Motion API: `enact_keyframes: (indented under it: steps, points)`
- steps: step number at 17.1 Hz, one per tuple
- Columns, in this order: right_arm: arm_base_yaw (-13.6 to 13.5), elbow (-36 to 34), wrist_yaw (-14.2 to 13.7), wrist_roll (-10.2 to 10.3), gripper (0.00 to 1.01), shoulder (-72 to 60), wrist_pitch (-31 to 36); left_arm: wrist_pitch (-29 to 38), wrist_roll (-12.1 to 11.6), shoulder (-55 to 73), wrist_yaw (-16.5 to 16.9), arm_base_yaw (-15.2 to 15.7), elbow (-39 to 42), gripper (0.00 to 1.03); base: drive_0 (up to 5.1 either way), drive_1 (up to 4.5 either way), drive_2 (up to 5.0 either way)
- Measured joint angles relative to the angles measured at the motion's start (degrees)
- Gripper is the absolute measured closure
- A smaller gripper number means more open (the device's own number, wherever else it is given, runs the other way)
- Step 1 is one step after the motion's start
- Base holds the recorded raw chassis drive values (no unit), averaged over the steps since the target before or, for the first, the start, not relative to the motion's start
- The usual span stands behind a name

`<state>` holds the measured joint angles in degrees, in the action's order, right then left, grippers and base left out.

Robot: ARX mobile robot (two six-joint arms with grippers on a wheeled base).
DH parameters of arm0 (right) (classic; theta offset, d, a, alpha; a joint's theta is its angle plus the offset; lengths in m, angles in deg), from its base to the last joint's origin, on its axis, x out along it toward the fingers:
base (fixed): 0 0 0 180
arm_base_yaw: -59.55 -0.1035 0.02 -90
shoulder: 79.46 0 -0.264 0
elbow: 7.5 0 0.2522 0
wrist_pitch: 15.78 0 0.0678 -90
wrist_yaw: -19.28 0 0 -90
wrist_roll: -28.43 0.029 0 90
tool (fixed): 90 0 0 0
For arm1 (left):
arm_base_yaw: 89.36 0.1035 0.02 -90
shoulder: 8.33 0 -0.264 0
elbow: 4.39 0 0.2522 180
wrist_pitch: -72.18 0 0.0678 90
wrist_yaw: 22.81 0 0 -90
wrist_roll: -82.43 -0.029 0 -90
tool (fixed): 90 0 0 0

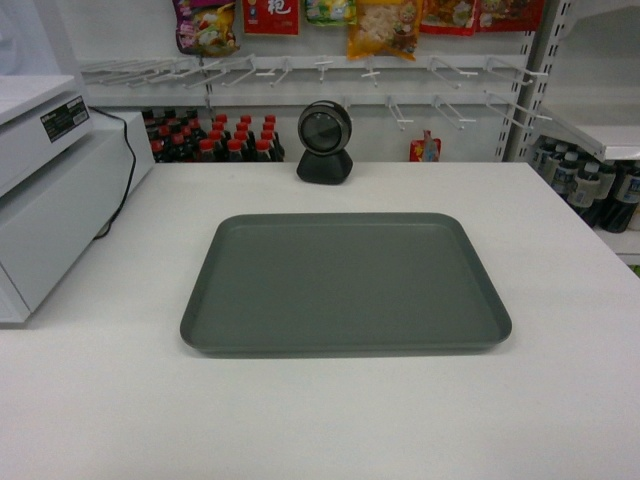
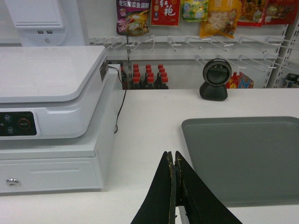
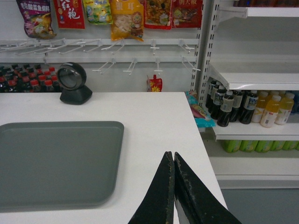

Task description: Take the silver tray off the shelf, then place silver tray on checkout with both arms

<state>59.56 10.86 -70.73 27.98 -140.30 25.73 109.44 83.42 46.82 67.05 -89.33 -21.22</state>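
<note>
Large flat matte grey-green silver tray (image 1: 345,285) with rounded corners and a low rim lies flat on the broad white checkout counter (image 1: 330,420), roughly centred, long side across the head view. Nothing on it or touching it.

Neither arm shows in the head view. Left gripper (image 2: 174,161): slim black jaws pressed together, tips meeting, holding nothing. It points forward over bare counter just left of the tray's near-left corner, apart from the rim. Right gripper (image 3: 173,158): the same, black jaws together with no gap, empty, pointing forward over the counter to the right of the tray's near-right corner, clear of the rim and near the counter's right edge. Both wrists look level-ish, aimed towards the back wall.

White boxy register machine (image 1: 50,190) sits on the counter's left side, well apart from the tray, black cable (image 2: 120,105) trailing from its back right. Black round-headed barcode scanner (image 1: 324,143) stands upright at the counter's far edge, behind the tray.

Behind the counter: white wall hooks (image 1: 300,70) with snack bags (image 1: 384,25) hanging above, a row of dark red-capped bottles (image 1: 215,135) low on the left. White glossy shelf board (image 3: 254,79) at right, with dark and yellow drink bottles (image 3: 250,107) on the level below it.
</note>
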Motion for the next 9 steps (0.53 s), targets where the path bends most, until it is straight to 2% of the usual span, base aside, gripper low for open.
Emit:
enact_keyframes:
  steps: [9]
  points:
    - [0.0, -3.8, 0.0, 0.0, 1.00, 23.7, -19.1, -19.3, 0.0, -22.8, 0.0, 0.0, 2.5, 1.02, 0.0, 0.00, 0.0]
